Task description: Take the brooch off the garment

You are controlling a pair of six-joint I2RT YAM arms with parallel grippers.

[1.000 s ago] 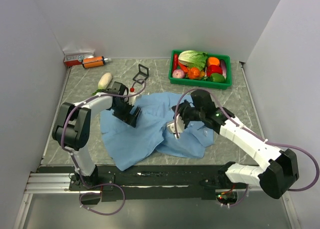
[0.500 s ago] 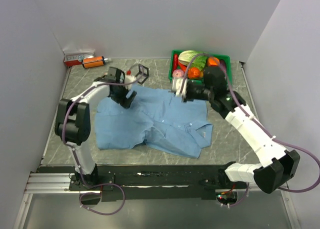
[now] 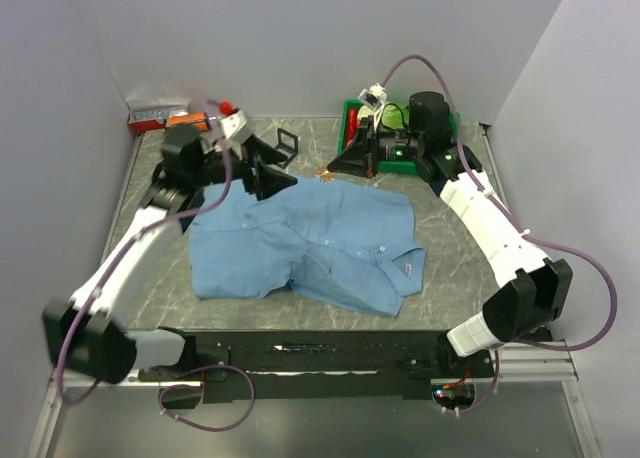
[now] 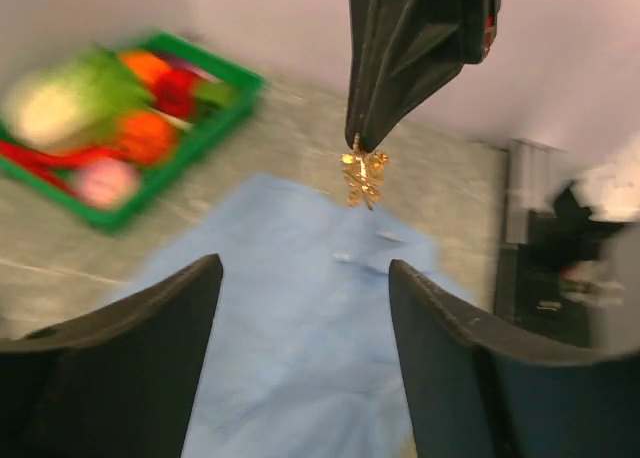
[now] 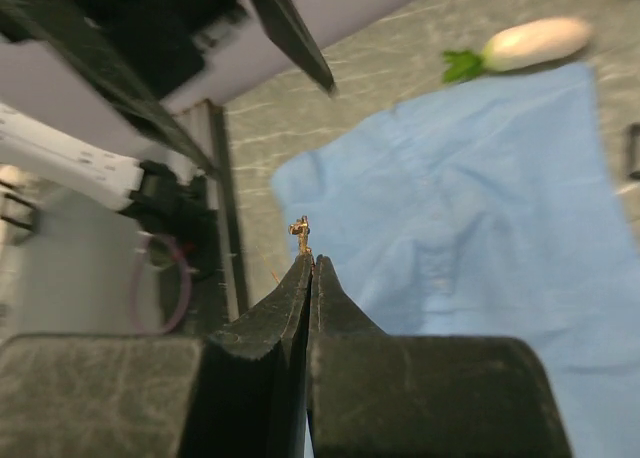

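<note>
Above the garment's (image 3: 310, 238) 12 o'clock edge, the brooch (image 4: 362, 175) hangs from the pinched right fingers (image 5: 308, 278), with the wide-open left fingers (image 3: 275, 178) at its 9 o'clock.

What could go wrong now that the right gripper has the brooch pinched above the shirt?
1. The brooch is held only at the very tips of the right gripper, so it may slip and fall onto the garment.
2. The open left gripper sits close, facing it; a move by either arm might knock the brooch loose.
</note>
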